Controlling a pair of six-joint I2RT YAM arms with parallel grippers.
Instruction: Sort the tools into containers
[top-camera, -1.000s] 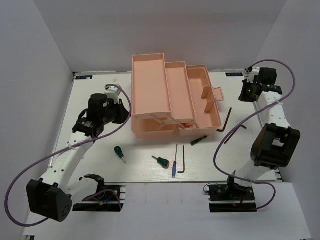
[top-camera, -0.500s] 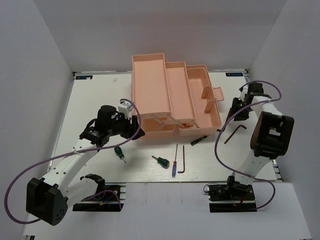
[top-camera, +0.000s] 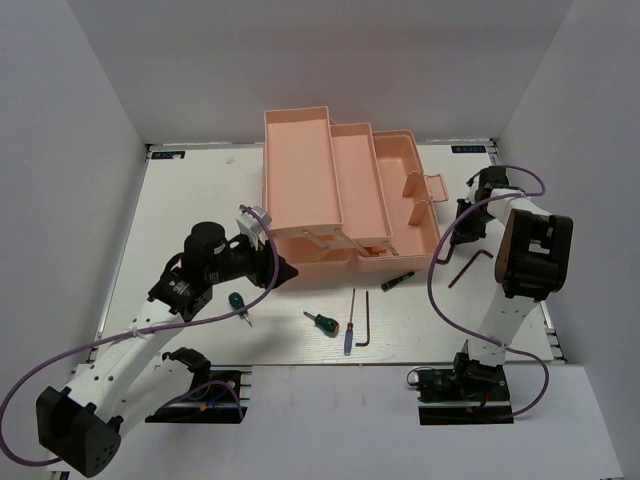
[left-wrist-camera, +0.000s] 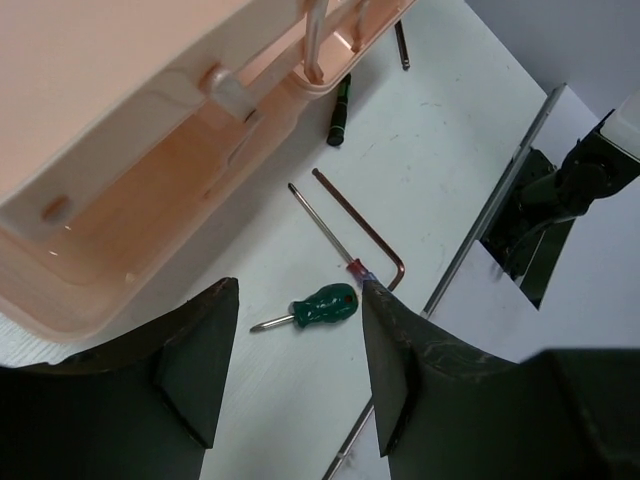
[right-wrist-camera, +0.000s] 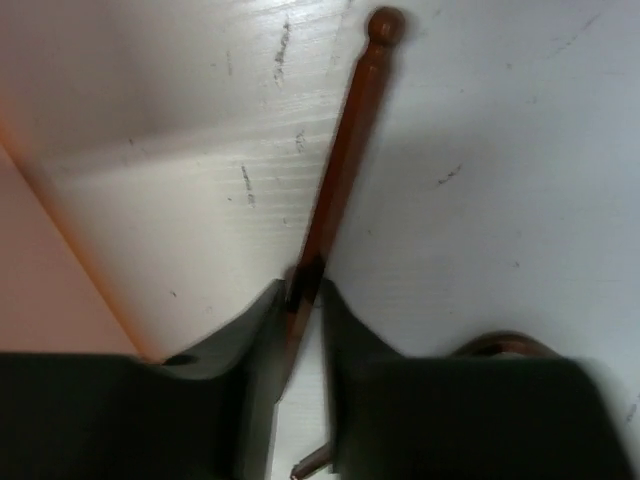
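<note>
Tools nearest the arms: a stubby green-handled screwdriver (top-camera: 237, 302), a second green-handled screwdriver (top-camera: 322, 322), a slim blue-handled screwdriver (top-camera: 349, 332) and a black L-shaped hex key (top-camera: 366, 322) lie loose on the white counter (top-camera: 180, 200), unsorted.
Left tool (left-wrist-camera: 297, 288): wide and empty, tilted down toward the second green-handled screwdriver, probably lining up a pick.
Thin black-and-green screwdriver (top-camera: 398, 281): on the counter just in front of the box, apart from it.
Right tool (right-wrist-camera: 303, 295): narrow, fingers astride the shaft of a long black hex key (right-wrist-camera: 345, 150). It sits low because the key lies flat, and I cannot tell if it pinches.
Translucent peach-pink plastic toolbox (top-camera: 300, 150): open at the far middle, trays stepped apart but the lower left compartment is mostly covered by the tray above. No tool visible inside.
</note>
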